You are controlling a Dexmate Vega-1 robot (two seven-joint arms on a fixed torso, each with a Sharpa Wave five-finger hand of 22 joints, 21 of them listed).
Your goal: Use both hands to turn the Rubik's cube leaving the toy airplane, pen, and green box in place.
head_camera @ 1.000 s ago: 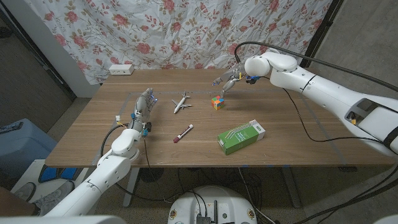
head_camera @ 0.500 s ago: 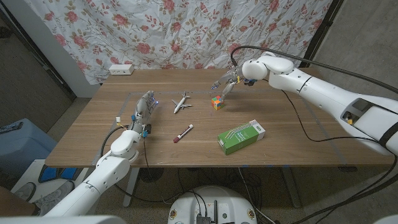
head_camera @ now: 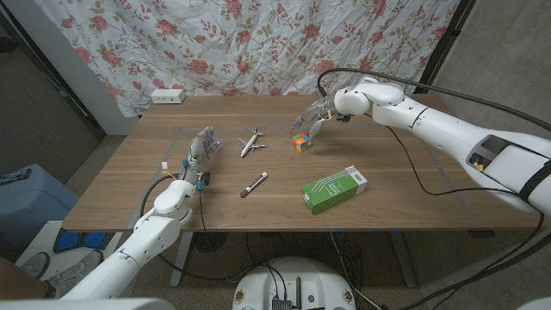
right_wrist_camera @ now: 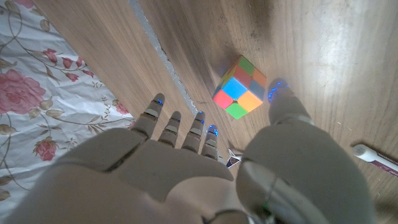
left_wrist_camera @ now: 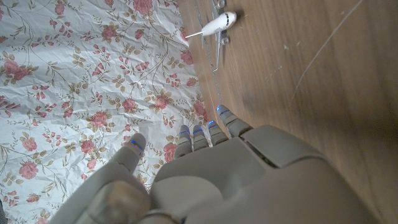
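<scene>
One Rubik's cube [head_camera: 300, 141], toy airplane [head_camera: 250, 142], pen [head_camera: 253, 184] and green box [head_camera: 334, 189] lie apart. The right hand [head_camera: 313, 114] hovers spread and empty beside the cube, seemingly not touching. The left hand [head_camera: 199, 151] holds nothing, fingers straight.

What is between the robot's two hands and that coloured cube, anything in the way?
For the right hand, nothing visible: its open fingers hang just beside the cube with bare table between. The left hand stands far off, and the toy airplane lies roughly on its straight line to the cube, so it may need to go around.
</scene>
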